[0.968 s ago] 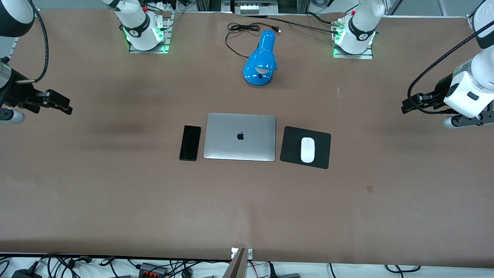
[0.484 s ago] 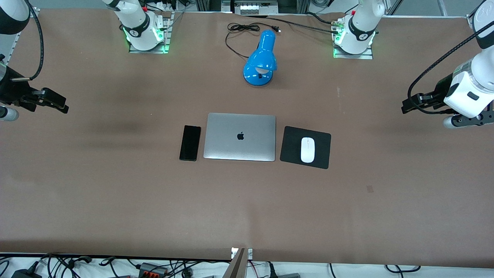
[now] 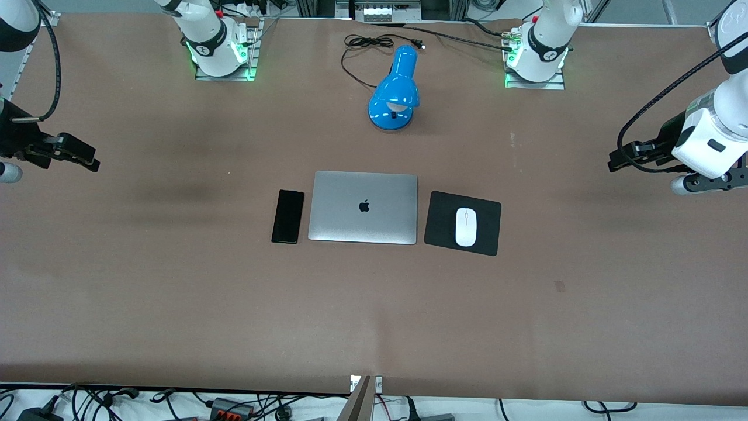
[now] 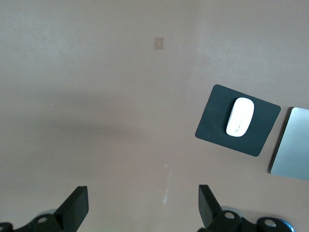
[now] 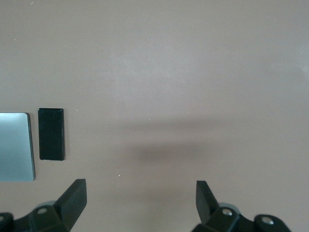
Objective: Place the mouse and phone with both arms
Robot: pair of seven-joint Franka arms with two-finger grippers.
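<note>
Mouse: the mouse (image 3: 466, 227) is lying flat on the black pad (image 3: 488, 237), toward the left arm's end of the desk (image 3: 175, 304); the left wrist view is showing it (image 4: 240, 117) near the middle of that pad (image 4: 217, 130), with nothing touching it.
Phone: the phone (image 3: 287, 216) is lying flat on the desk just beside the laptop, on the side toward the right arm's end; in the right wrist view the phone (image 5: 51, 134) is sitting apart from the laptop's edge by a thin strip of desk.
Laptop: the closed silver laptop (image 3: 363, 207) is sitting between the phone and the pad, lid up, logo showing.
Lamp: the blue lamp (image 3: 396, 90) is lying farther from the front camera than the laptop, with its black cord (image 3: 356, 55) trailing toward the arms' bases.
Left end effector: the left end effector (image 3: 620, 158) is hanging over bare desk near the left arm's end, well apart from the mouse; its fingers (image 4: 77, 205) are standing wide apart and gripping nothing.
Right end effector: the right end effector (image 3: 79, 153) is hanging over bare desk near the right arm's end, well apart from the phone; its fingers (image 5: 205, 198) are spread wide and holding nothing.
</note>
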